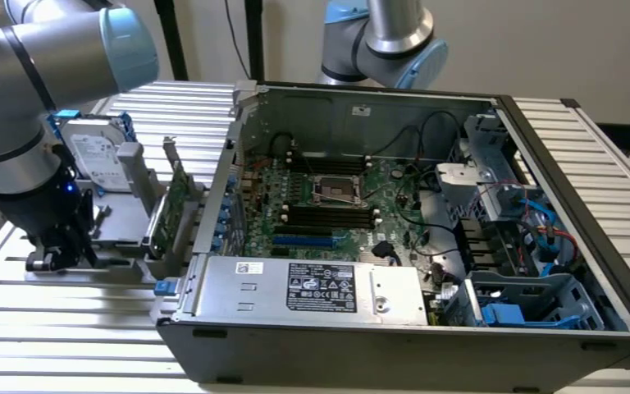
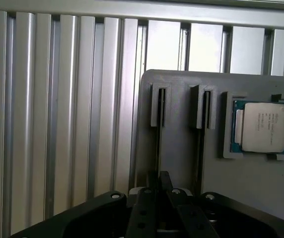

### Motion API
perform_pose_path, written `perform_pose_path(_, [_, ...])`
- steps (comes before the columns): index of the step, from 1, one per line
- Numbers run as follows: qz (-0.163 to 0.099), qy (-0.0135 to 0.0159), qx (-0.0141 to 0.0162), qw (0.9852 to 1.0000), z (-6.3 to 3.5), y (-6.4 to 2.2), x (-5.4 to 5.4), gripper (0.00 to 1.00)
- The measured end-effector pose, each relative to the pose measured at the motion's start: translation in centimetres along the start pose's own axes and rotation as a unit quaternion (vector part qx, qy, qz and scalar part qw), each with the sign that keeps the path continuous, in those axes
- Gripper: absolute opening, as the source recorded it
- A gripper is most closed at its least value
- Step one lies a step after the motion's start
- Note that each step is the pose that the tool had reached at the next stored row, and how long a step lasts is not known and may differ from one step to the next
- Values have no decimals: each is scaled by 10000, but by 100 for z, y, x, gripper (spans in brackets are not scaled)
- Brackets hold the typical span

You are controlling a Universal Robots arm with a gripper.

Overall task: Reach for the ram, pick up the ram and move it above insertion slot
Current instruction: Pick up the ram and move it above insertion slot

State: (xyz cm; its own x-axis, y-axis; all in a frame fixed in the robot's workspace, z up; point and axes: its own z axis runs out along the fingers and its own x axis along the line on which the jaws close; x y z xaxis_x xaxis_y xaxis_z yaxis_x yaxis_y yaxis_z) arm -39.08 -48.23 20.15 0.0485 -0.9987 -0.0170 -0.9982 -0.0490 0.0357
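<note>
My gripper [image 1: 58,256] is down at the grey parts holder [image 1: 118,220], on the exterior view's left of the open computer case. In the wrist view its fingertips [image 2: 164,177] are drawn together just below the near end of the ram [image 2: 158,144]. The ram is a thin dark strip seen edge-on, standing in one of the holder's [image 2: 181,148] two narrow grooves. A similar dark strip fills the other groove [image 2: 200,148]. The insertion slot [image 1: 326,215] is one of several long black sockets side by side on the motherboard, below the square CPU socket [image 1: 335,189].
A silver hard drive [image 1: 94,152] with blue rails and a green expansion card [image 1: 173,205] stand on the holder beside the case wall. A CPU chip [image 2: 263,126] lies in the holder's pocket. A short blue slot [image 1: 299,240], cables and the power supply [image 1: 309,287] crowd the case.
</note>
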Motion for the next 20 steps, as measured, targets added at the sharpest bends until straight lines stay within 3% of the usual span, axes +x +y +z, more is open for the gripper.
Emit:
perform_pose_path(15, [-1,-1,0,10000,-658,13,-10,14])
perform_pose_path(20, [-8,-22,2,10000,-888,-120,-8,14])
